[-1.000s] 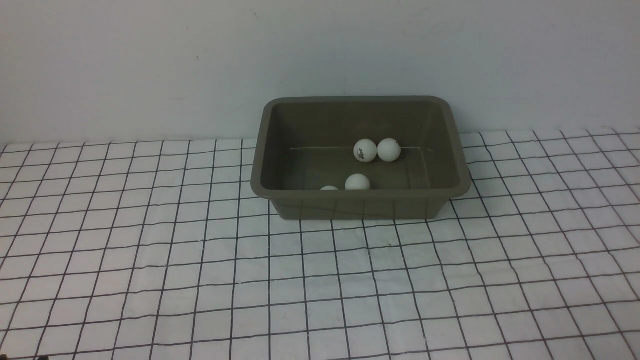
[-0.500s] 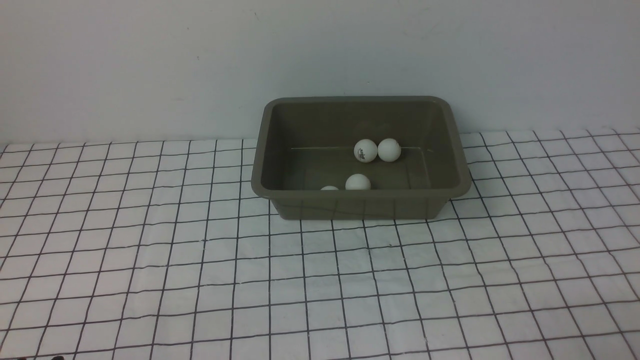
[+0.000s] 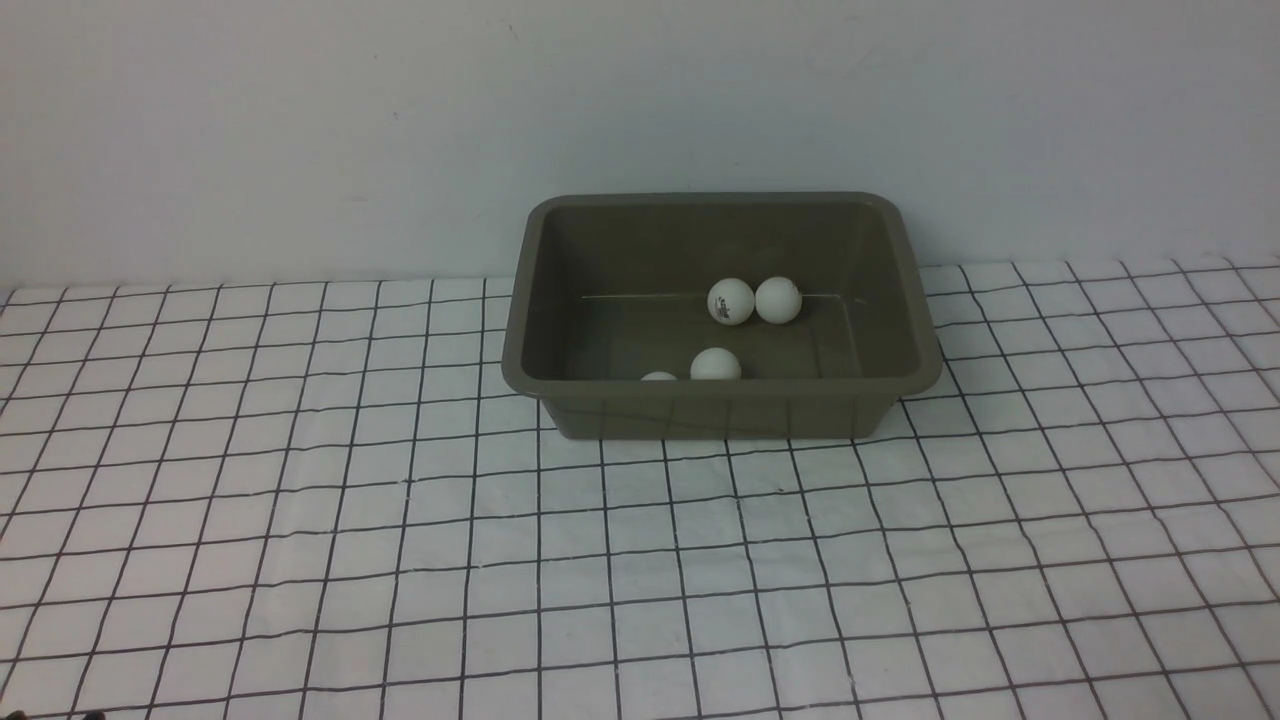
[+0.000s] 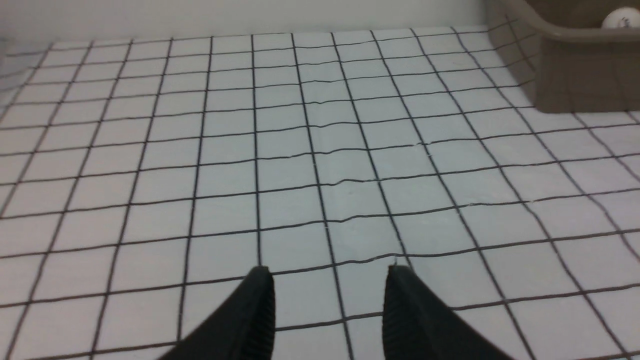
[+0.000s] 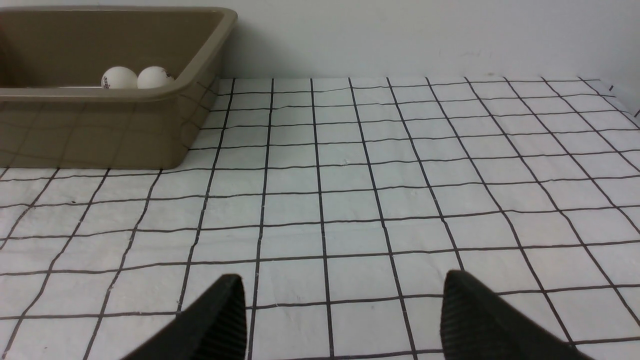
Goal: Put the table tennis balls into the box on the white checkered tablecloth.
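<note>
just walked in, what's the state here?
Nothing is being handled. All four balls lie in the box on the tablecloth: two touching near the far wall, one nearer the front, and one mostly hidden behind the front rim. No balls show on the cloth. Both grippers sit low over bare cloth, away from the box, holding nothing: left with a gap between its fingers, right wider open. Looks finished.
</note>
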